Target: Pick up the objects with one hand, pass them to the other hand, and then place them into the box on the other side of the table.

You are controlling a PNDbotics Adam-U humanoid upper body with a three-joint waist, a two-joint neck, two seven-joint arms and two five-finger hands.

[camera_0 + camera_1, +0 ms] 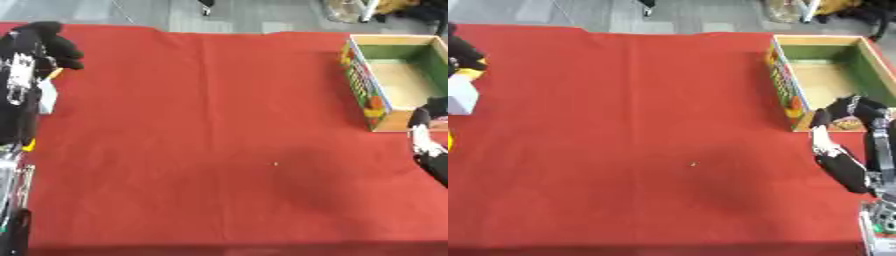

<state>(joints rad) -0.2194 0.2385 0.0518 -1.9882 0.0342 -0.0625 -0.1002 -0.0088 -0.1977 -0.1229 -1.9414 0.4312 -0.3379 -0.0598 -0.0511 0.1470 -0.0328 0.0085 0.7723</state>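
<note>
My left hand (39,42) is at the far left edge of the red table (219,125), over a small group of objects. Just below it lie a white block (460,98) and a small orange-yellow piece (471,74); whether the hand touches them is hidden. Another yellow bit (29,145) shows beside my left arm. The open box (824,75), with green inner walls and a colourful printed side, stands at the far right. My right hand (837,157) hangs open at the box's near corner and holds nothing.
The table's far edge meets a grey floor, where some clutter stands behind the box. A broad stretch of red cloth lies between the two hands. The table's near edge runs along the bottom of both views.
</note>
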